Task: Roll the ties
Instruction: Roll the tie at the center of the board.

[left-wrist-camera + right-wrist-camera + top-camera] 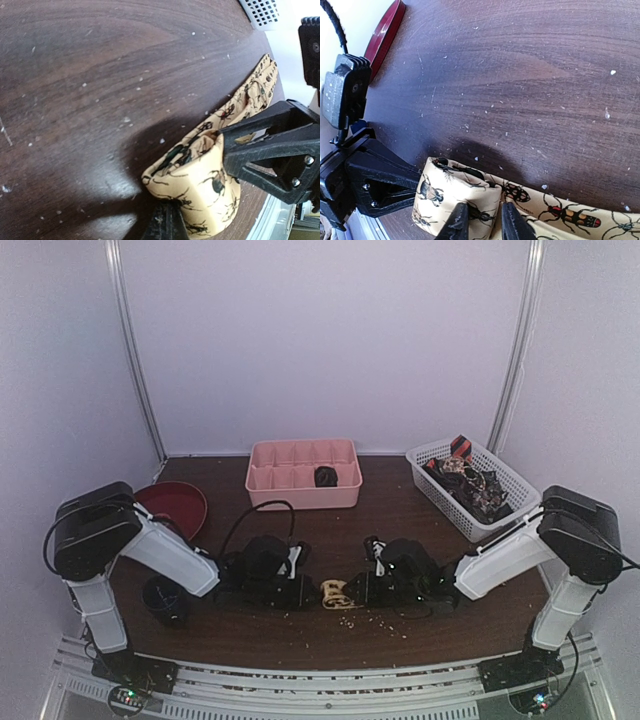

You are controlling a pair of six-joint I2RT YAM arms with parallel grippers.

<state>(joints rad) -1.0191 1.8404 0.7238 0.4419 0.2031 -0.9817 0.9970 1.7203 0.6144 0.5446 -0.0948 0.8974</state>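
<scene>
Clamps rolled tan beetle-print fabric tie [454,186] in right pincer [484,211] — cut off below. Cannot tell left pincer [312,592] hold — mostly hidden.

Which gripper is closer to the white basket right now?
Right. The right gripper sits left of the white basket and nearer the bases, holding the tan tie; the left gripper is farther left, across that tie.

tan tie [565,215] is running off the right edge of my right-wrist view | its roll [200,185] is getting cropped at my left-wrist view's bottom edge | dark lump [325,477] in pink tray [300,496] is showing too small to name
</scene>
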